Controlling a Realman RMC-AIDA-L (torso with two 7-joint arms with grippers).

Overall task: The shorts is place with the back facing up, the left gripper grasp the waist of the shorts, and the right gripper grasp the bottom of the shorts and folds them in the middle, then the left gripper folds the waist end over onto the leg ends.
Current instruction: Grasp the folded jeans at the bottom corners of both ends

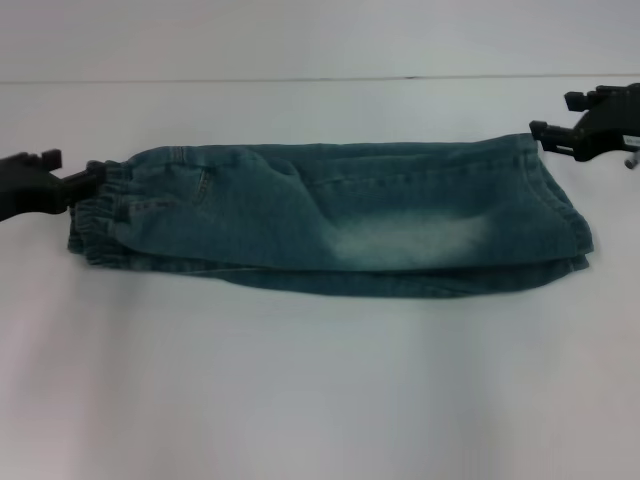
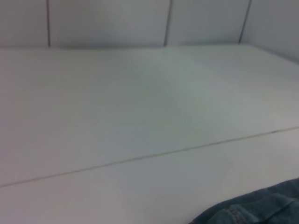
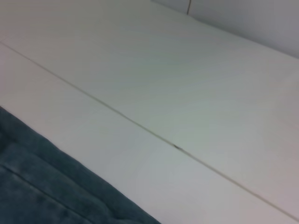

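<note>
The blue denim shorts (image 1: 340, 220) lie folded lengthwise on the white table (image 1: 320, 390). Their elastic waist (image 1: 105, 205) is at the left and their leg ends (image 1: 560, 215) at the right. My left gripper (image 1: 88, 176) is at the waist's far corner, open by the gathered waistband. My right gripper (image 1: 548, 134) sits at the far corner of the leg ends, touching or just off the hem. Each wrist view shows only a strip of the shorts (image 2: 254, 207) (image 3: 42, 182) at its edge and none of its own fingers.
A thin seam (image 1: 320, 78) crosses the white table behind the shorts. Bare tabletop lies in front of the shorts and behind them. A tiled wall (image 2: 140, 21) stands beyond the table.
</note>
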